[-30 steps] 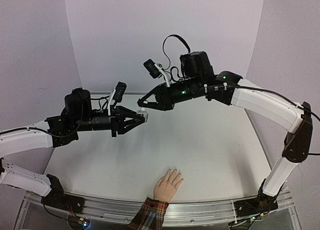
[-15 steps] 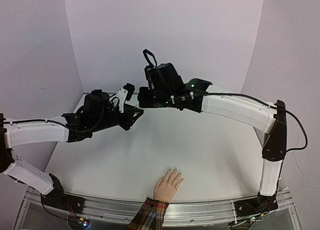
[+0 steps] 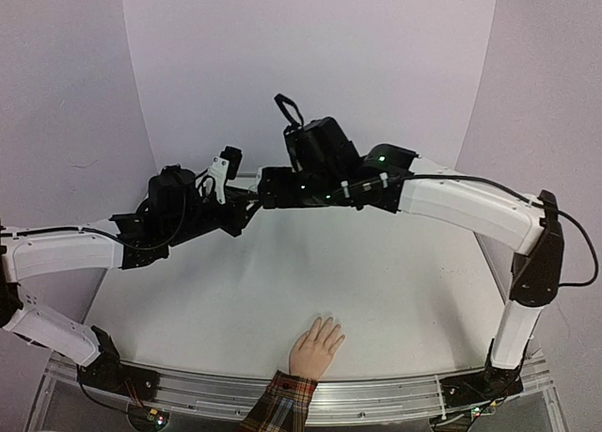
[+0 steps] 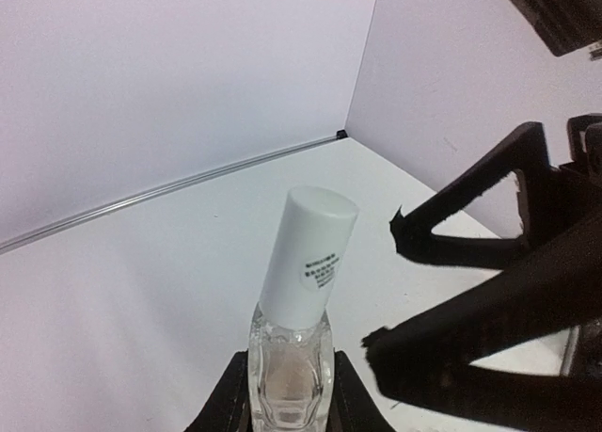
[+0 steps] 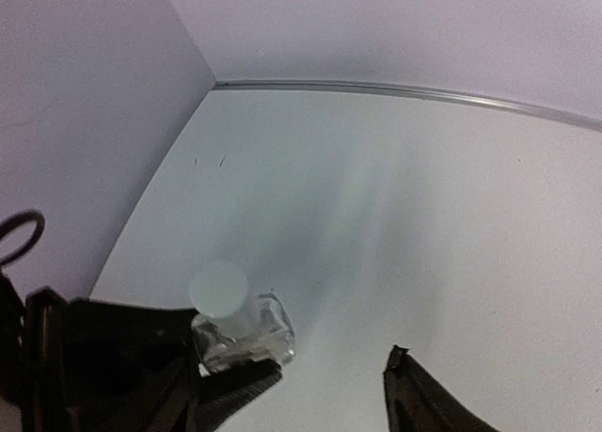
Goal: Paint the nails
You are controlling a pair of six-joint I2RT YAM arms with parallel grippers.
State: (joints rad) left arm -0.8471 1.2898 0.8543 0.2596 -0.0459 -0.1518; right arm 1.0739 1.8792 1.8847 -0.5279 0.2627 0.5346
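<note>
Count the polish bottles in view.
1. The clear white-capped bottle is clamped by the left gripper, above the far left of the table. The right gripper, fingers open, is beside it. The arms may hide others.

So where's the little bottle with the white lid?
In the left wrist view, the bottle stands in the left gripper above the table's far left side, the open right gripper beside its cap.
</note>
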